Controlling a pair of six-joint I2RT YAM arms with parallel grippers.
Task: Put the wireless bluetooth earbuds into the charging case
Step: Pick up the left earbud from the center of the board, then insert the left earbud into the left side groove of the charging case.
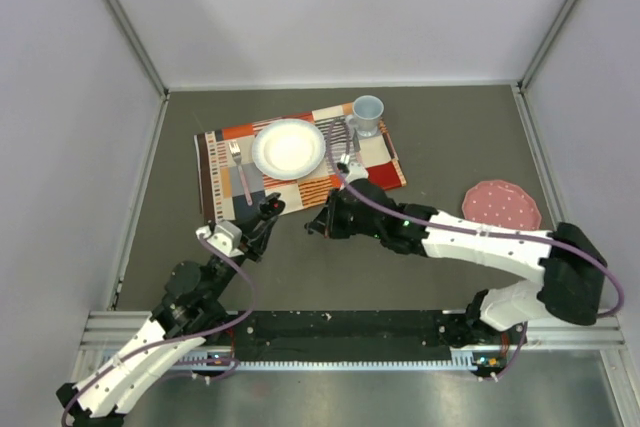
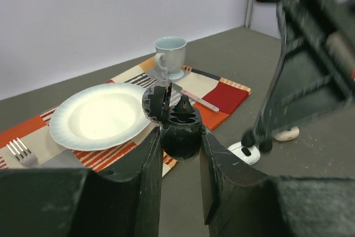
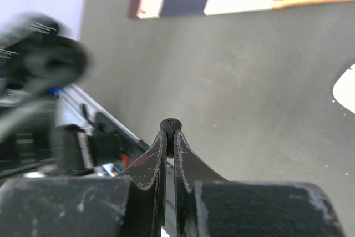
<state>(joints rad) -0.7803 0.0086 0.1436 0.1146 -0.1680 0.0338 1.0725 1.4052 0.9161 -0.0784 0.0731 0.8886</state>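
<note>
Glossy blk plastic case (image 2: 180, 137), smooth white plate (image 2: 97, 120), prob. woven cloth mat (image 2: 224, 95), matt grey table (image 2: 310, 159)

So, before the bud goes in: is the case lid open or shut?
Open: the lid stands up off the black case, wells exposed.

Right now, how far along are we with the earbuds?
One black earbud looks seated in the open case, held by the left gripper. The right gripper pinches a second black bud. White pieces lie uncased on the table.
</note>
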